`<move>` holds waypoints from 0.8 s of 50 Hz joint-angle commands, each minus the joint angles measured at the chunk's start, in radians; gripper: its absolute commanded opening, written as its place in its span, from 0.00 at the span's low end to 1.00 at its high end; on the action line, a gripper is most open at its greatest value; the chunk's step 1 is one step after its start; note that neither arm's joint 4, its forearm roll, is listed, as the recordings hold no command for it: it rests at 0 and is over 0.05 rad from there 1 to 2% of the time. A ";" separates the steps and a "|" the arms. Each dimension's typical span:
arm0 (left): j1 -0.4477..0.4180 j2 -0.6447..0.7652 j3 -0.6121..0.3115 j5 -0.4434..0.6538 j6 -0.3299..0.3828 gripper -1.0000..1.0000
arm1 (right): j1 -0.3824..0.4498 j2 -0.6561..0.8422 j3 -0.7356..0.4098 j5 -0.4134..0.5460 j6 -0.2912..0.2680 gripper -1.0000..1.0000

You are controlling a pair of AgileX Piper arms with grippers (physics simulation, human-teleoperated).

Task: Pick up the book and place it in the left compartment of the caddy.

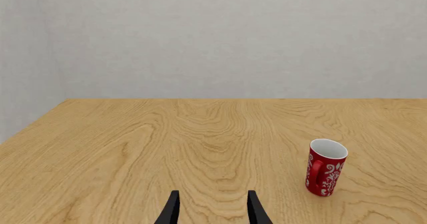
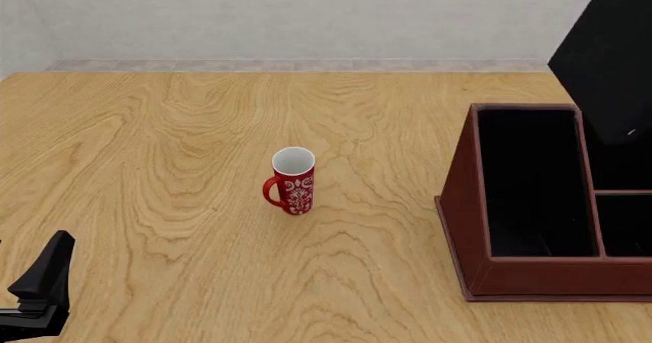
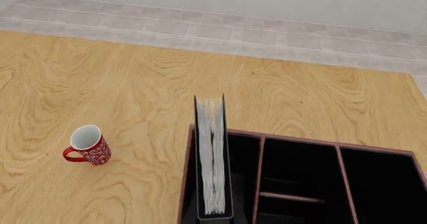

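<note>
1. The thick black hardcover book with white page edges (image 3: 212,156) hangs from the right arm, page edges toward the wrist camera, over the long black-lined left compartment (image 2: 535,182) of the dark red-brown wooden caddy (image 2: 463,198).
2. In the right wrist view the book's long axis runs along the compartment's length, its far end just past the caddy's far wall.
3. The right fingers are hidden; their grip cannot be seen, though the book is evidently held.
4. The left gripper (image 1: 212,209), lower centre of its view, is parted and empty, well apart from the caddy.
5. The wood-grain table (image 2: 153,167) also bears a red patterned mug (image 2: 292,180); a pale wall stands behind.
</note>
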 commanded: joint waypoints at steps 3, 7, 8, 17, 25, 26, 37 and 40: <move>0.000 0.000 0.000 0.000 0.000 1.00 | -0.020 -0.007 -0.015 0.046 -0.008 0.00; 0.000 0.000 0.000 0.000 0.000 1.00 | -0.021 -0.005 -0.023 0.063 -0.010 0.00; 0.000 0.000 0.000 0.000 0.000 1.00 | -0.021 -0.006 -0.026 0.067 -0.013 0.00; 0.000 0.000 0.000 0.000 0.000 1.00 | -0.020 -0.006 -0.021 0.076 -0.004 0.00; 0.000 0.000 0.000 0.000 0.000 1.00 | -0.023 -0.009 0.007 0.074 0.010 0.00; 0.000 0.000 0.000 0.000 0.000 1.00 | -0.023 -0.008 0.012 0.074 0.013 0.00; 0.000 0.000 0.000 0.000 0.000 1.00 | -0.033 -0.015 0.062 0.055 0.028 0.00; 0.000 0.000 0.000 0.000 0.000 1.00 | -0.035 -0.016 0.070 0.050 0.031 0.00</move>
